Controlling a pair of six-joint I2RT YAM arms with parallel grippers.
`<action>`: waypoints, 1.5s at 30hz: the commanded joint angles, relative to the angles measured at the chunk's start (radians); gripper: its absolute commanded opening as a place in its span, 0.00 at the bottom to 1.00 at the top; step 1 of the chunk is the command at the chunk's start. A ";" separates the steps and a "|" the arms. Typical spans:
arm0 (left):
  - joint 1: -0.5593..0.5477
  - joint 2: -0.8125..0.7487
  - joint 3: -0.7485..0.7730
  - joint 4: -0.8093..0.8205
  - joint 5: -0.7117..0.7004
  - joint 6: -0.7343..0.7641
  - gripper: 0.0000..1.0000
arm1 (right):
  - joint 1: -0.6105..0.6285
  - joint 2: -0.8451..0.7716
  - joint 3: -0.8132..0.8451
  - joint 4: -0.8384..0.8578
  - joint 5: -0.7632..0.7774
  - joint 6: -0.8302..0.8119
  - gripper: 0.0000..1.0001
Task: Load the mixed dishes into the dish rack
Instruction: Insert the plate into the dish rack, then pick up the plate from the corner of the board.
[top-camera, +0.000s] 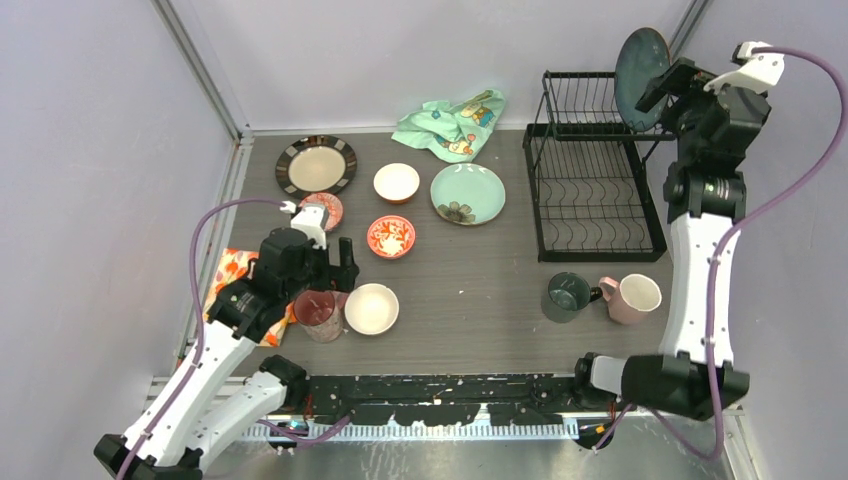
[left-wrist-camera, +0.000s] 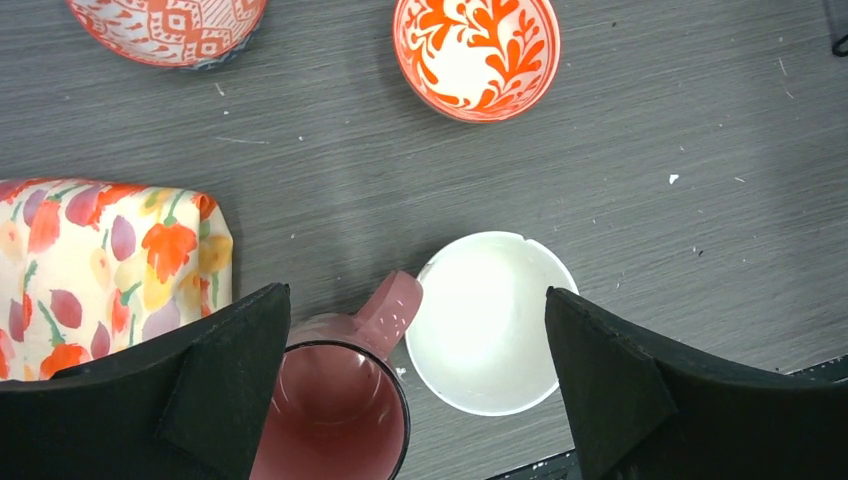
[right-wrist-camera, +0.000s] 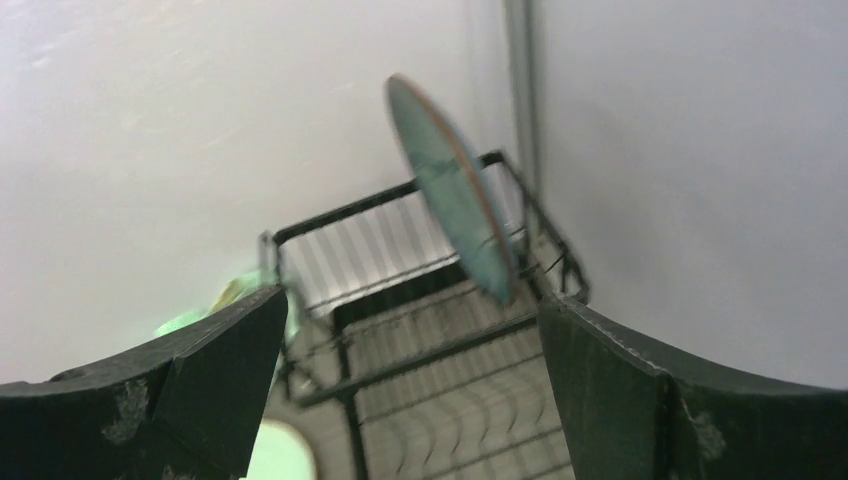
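Just below the left gripper (left-wrist-camera: 415, 297), whose fingers were spread wide and empty, sat a reddish-pink cup (left-wrist-camera: 335, 400). It was upright, more under the left finger than centred. Its handle pointed at a white bowl (left-wrist-camera: 490, 320) lying between the fingers, touching it or nearly so. My read: the hand was lined up over the pair, committed to neither. The orange floral cloth (left-wrist-camera: 100, 270) lay just left of the gripper; not a dish, so not for loading. Ahead of the fingers a red patterned bowl (left-wrist-camera: 477, 55) and a second patterned bowl (left-wrist-camera: 170, 25) sat open side up on the table (left-wrist-camera: 650, 200). Farther ahead lay a dark-rimmed beige plate (top-camera: 316, 165), another white bowl (top-camera: 397, 182) and a pale green plate (top-camera: 468, 193), all flat and unloaded, with a mint cloth (top-camera: 452, 122) bunched beyond.

Well behind the right gripper (right-wrist-camera: 410, 300), near that arm's base, a dark green cup (top-camera: 568, 296) and a pale pink cup (top-camera: 632, 297) stood side by side, handles turned toward each other.

The dish rack (top-camera: 590, 190) stood below and ahead of the right gripper. Its jaws were wide apart with nothing between them. Just ahead of them the dark blue-green plate (right-wrist-camera: 455, 190) stood on edge at the right end of the upper shelf, leaning slightly, free of the fingers. It stood on edge presumably because the slots take plates that way. Whether it sat fully in a slot I couldn't tell.
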 joint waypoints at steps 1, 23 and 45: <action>-0.005 0.028 0.038 0.022 -0.039 -0.040 1.00 | 0.033 -0.116 -0.039 -0.212 -0.150 0.107 1.00; 0.330 0.618 0.446 0.183 0.147 -0.319 0.83 | 0.343 -0.263 -0.460 -0.262 -0.336 0.392 1.00; 0.774 1.237 0.599 0.555 0.281 -0.470 0.54 | 0.452 -0.256 -0.449 -0.260 -0.360 0.371 1.00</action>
